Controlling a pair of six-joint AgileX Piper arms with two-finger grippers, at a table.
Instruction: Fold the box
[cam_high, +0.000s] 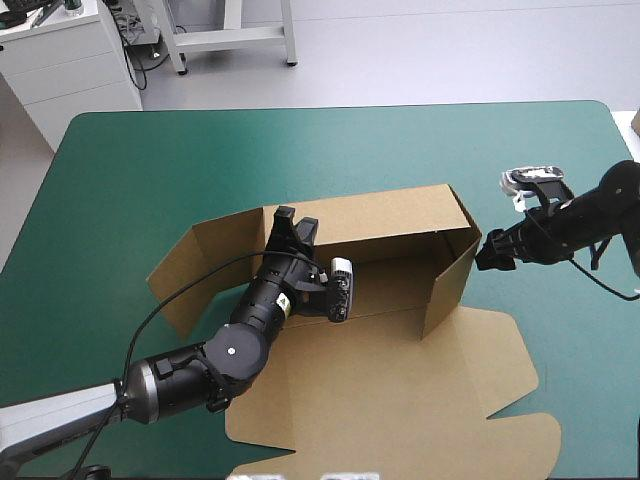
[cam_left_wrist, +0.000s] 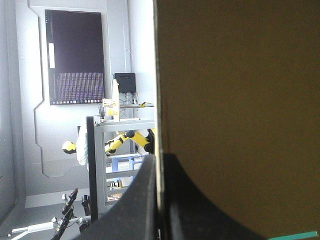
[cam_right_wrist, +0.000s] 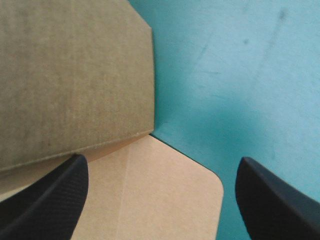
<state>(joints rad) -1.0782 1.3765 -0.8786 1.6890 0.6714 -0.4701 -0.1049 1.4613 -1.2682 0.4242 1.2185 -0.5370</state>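
- Logging the box (cam_high: 395, 225) position: mid-table, partly raised, its far wall (cam_high: 360, 215) and right wall (cam_high: 455, 280) upright, and its left flap (cam_high: 190, 270) splayed outward and leaning.
- The lid (cam_high: 400, 400) lies flat on the teal-green cover (cam_high: 150, 170), reaching toward the table's near edge, with its rounded corners visible.
- The left gripper (cam_high: 292, 228) is at the top edge of the far wall, toward that wall's left end. From the left wrist I see the black fingers (cam_left_wrist: 135, 210) pinching the board's edge, with the sheet between them.
- The right gripper (cam_high: 487, 250) is just outside the right wall, near its upper corner. From the right wrist its jaws are spread wide. Between them lie a rounded lid corner and bare cover, with the right wall just ahead.
- Open room: there is a wide band of bare cover between the far wall and the table's far edge, and more to the right of the box. The left flap stops short of the table's left edge.
- Board faces read as plain brown in all three views.
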